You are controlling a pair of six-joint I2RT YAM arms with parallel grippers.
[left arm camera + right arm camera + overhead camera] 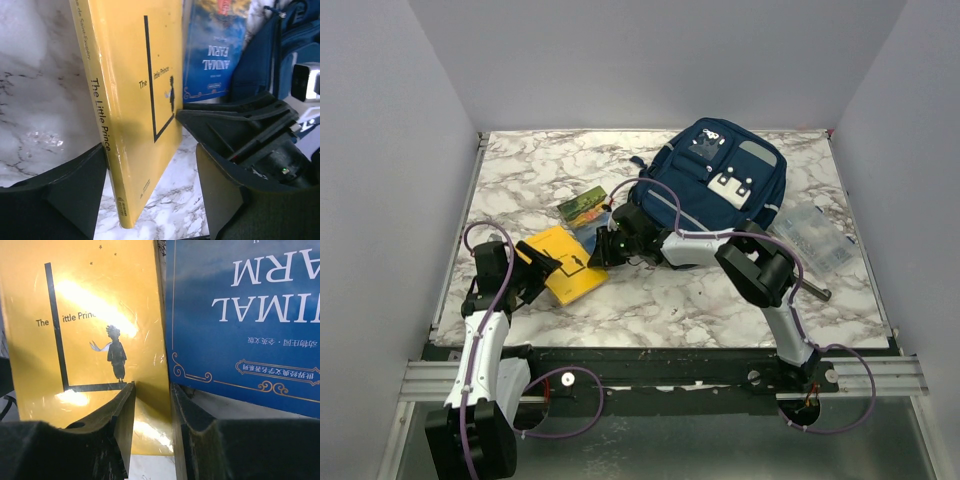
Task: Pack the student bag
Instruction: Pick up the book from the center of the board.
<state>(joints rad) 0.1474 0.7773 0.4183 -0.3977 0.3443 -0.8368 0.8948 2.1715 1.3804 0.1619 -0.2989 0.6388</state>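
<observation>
The student bag [720, 180] is a navy backpack lying at the back right of the table; part of it shows in the left wrist view [260, 55]. A yellow book, "The Little Prince" [568, 268], is tilted at front left, its spine side raised off the table. My left gripper [542, 265] is open, and its jaws straddle the book's spine corner [107, 150]. My right gripper [601, 246] reaches over from the right. Its jaws stand a narrow gap apart over the yellow cover's right edge [100, 315], gripping it. A blue book [240, 315] lies right beside it.
The blue book has a green picture on the upper part of its cover. A clear plastic case [815, 238] sits at the right of the backpack. Grey walls close in the table [680, 300] on three sides.
</observation>
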